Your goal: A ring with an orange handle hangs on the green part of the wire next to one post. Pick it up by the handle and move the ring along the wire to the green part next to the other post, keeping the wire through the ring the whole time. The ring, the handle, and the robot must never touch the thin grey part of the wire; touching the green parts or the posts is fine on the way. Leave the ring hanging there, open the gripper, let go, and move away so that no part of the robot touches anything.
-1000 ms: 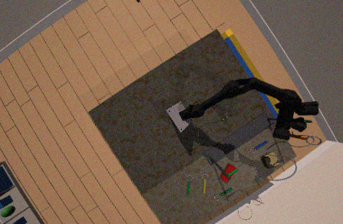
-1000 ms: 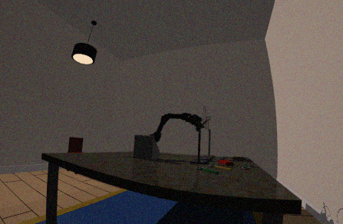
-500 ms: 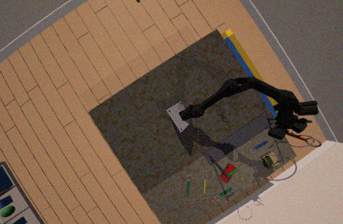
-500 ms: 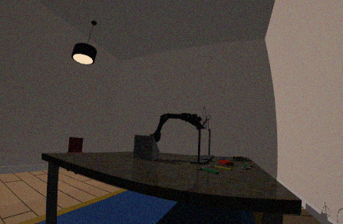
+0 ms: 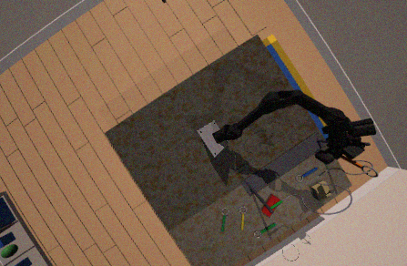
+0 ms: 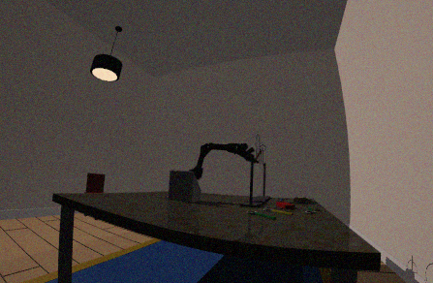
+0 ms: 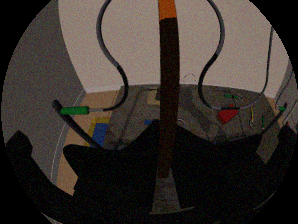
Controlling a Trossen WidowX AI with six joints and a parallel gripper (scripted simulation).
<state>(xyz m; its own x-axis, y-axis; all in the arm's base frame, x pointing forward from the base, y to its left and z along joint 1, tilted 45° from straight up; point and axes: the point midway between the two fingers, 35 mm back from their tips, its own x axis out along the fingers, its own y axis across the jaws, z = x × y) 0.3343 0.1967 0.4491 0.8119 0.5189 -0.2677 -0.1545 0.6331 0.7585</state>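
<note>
Dark tabletop [image 5: 164, 141] [image 6: 145, 208] [image 7: 200, 131], below the pincer [image 5: 344, 156] [image 6: 255, 158] [image 7: 161, 123]. Pincer: closed on the orange handle [image 5: 354, 162] [image 7: 169, 75]. Ring [image 5: 361, 169]: beyond the fingertips; threading unclear. Stage, apparently: carrying along the wire [image 5: 351, 200] [image 7: 99, 30]. Next move probably required turning with each bend, clear of grey.

Wrist view: ring beyond the orange handle [image 5: 353, 161] [image 7: 168, 90] cut off by the top edge. Exterior view: gripper [image 6: 255, 158] too small and dark (fingertips unreadable); wire too thin to trace.
</note>
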